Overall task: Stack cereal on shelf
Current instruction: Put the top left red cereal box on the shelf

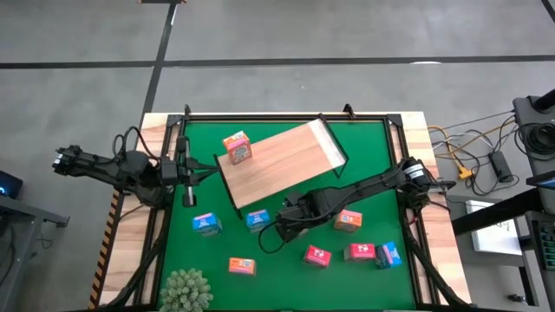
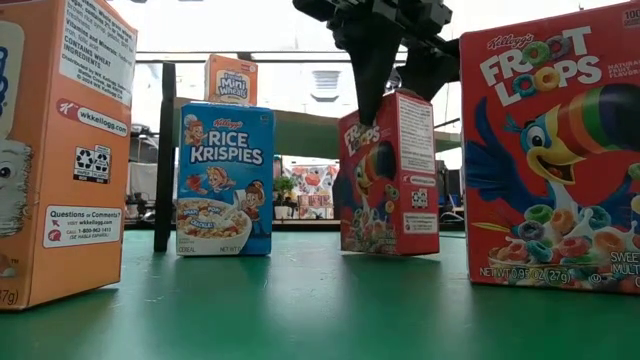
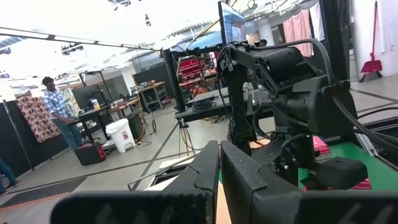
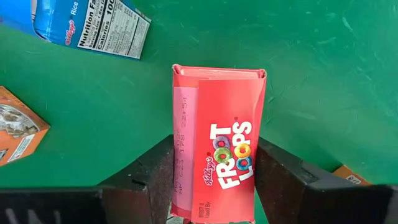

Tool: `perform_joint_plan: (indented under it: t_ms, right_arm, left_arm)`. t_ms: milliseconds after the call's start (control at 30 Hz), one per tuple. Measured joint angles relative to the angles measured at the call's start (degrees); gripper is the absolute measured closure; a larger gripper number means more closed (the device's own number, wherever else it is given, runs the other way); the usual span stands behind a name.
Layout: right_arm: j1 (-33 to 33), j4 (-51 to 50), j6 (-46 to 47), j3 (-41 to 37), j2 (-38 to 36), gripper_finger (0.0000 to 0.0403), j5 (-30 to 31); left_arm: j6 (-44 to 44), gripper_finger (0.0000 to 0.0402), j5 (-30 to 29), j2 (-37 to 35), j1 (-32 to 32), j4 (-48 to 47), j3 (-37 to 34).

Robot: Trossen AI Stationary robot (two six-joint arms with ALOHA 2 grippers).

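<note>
Pink-red cardboard sits squarely between the fingers of the right gripper (image 4: 214, 180): a Froot Loops box (image 4: 217, 143) standing on the green worktop (image 1: 364, 139) just in front of the shelf's near edge. The fingers bracket the box on its two broad faces and look to be closing on it, though whether they have firm contact cannot be told. The gripper comes down from above, so the box's long axis runs up along the fingers, and it still appears to rest on the mat.

The shelf (image 1: 286, 160), a light-wood board with a dark frame, lies skewed just beyond the gripper, with one orange box (image 1: 237, 147) already on its far-left corner. A lift and a short carry away from the robot should put this box on the wood. A blue Rice Krispies box (image 1: 257, 220) stands close beside it on the left.

The left gripper (image 3: 219, 174), fingers pressed together and empty, waits at the worktop's left edge, well away from the box.
</note>
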Motion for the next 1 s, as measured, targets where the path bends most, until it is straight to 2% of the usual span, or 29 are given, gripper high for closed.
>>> perform_joint_plan:
  t_ms: [333,567,733,1000]
  right_arm:
    - [0.0,-0.1,-6.1,0.0,-2.3,0.0225,-0.7]
    - [0.0,-0.5,-9.4,0.0,-9.1,0.0225,-3.9]
    - [0.3,-0.7,-13.9,0.0,-15.5,0.0225,-3.9]
    - [-2.0,0.7,-21.2,0.0,-23.8,0.0225,7.0]
  left_arm:
    - [0.0,0.0402,0.0,0.0,0.0,0.1,0.0]
    - [0.0,0.0402,0.0,0.0,0.0,0.2,0.0]
    - [0.0,0.0402,0.0,0.0,0.0,0.2,0.0]
    - [0.0,0.0402,0.0,0.0,0.0,0.2,0.0]
